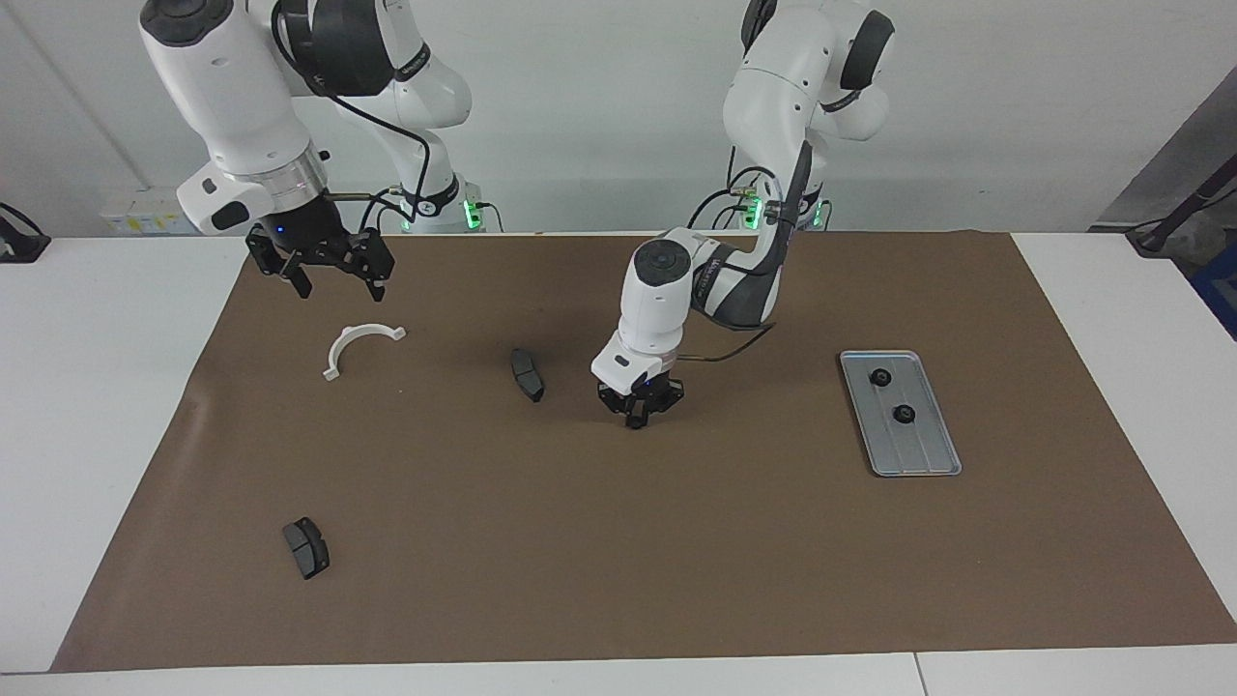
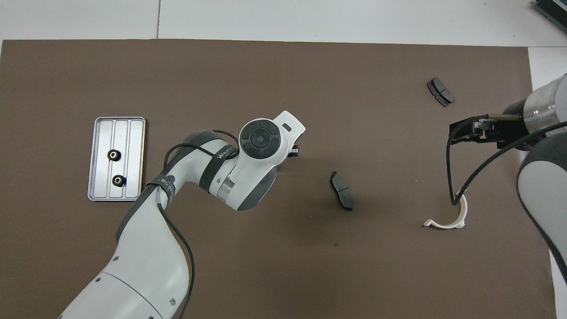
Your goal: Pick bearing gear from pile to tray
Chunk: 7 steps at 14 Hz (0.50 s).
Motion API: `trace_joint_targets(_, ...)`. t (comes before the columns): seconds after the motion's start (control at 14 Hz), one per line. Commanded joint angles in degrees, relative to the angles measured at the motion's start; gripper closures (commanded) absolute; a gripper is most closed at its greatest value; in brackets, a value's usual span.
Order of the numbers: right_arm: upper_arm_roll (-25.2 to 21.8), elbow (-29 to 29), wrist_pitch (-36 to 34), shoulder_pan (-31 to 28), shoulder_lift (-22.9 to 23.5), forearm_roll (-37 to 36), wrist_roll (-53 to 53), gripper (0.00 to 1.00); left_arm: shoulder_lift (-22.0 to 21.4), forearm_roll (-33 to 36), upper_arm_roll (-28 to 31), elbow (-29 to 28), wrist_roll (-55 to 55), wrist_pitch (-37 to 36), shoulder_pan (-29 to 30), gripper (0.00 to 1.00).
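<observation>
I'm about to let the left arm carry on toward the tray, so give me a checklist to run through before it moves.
1. Left gripper jaws shut, low over the middle of the mat: ok.
2. A gear held in those jaws: cannot tell; the tips are dark in the facing view and the arm hides them from overhead.
3. Bare room in the tray: ok; its two gears sit in the half nearer the robots.
4. Mat between the left gripper and the tray free of parts: ok.
5. Right gripper out of the way: ok; it waits with jaws open over the white half-ring at its own end.
</observation>
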Motion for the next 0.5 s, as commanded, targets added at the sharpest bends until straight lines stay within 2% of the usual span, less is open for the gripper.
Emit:
trace_joint_targets(0.0, 0.25, -1.36, 0.66, -0.56, -1.26, 1.55, -1.22, 0.0, -5.05, 1.39, 0.08, -0.23, -0.36, -4.82, 4.11, 1.0)
trace_joint_targets(0.21, 0.25, -1.36, 0.66, -0.56, -1.26, 1.55, -1.22, 0.0, -8.91, 1.12, 0.0, -2.86, 1.47, -7.28, 9.65, 1.0)
trace_joint_targets(0.43, 0.25, -1.36, 0.66, -0.56, -1.26, 1.55, -1.22, 0.0, -14.27, 0.6, -0.09, -10.14, 13.04, -7.47, 16.32, 1.0)
